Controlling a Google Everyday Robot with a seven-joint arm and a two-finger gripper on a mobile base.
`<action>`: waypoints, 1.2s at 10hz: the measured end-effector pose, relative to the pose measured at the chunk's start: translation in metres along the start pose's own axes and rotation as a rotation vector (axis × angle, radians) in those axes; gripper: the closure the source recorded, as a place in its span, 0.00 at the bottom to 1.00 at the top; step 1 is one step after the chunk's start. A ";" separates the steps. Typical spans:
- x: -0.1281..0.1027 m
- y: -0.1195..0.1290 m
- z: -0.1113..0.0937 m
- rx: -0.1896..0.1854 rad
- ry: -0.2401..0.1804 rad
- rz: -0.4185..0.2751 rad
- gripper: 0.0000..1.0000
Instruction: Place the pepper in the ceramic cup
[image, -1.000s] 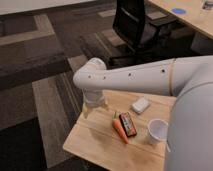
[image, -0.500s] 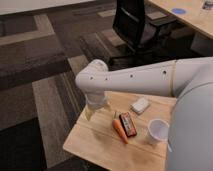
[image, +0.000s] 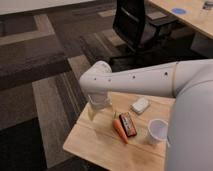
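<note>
The orange-red pepper (image: 120, 130) lies on the wooden table (image: 95, 142), tip toward the front, right beside a dark bar (image: 128, 123). The white ceramic cup (image: 157, 131) stands upright to the right of them, empty as far as I can see. My white arm reaches in from the right, and my gripper (image: 98, 111) hangs over the table's left part, left of the pepper and apart from it. It holds nothing that I can see.
A flat white rounded-rectangle object (image: 140, 105) lies at the back of the table. A black office chair (image: 134, 27) stands behind the table. A long wooden desk (image: 192, 17) is at the top right. Striped carpet surrounds the table.
The arm and gripper have shifted slightly lower and to the right. The pepper, bar and cup have not moved.
</note>
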 end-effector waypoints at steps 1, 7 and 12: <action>0.002 -0.006 0.004 0.001 -0.019 -0.009 0.35; 0.024 -0.026 0.034 -0.066 -0.088 -0.040 0.35; 0.037 -0.031 0.052 -0.098 -0.124 -0.060 0.35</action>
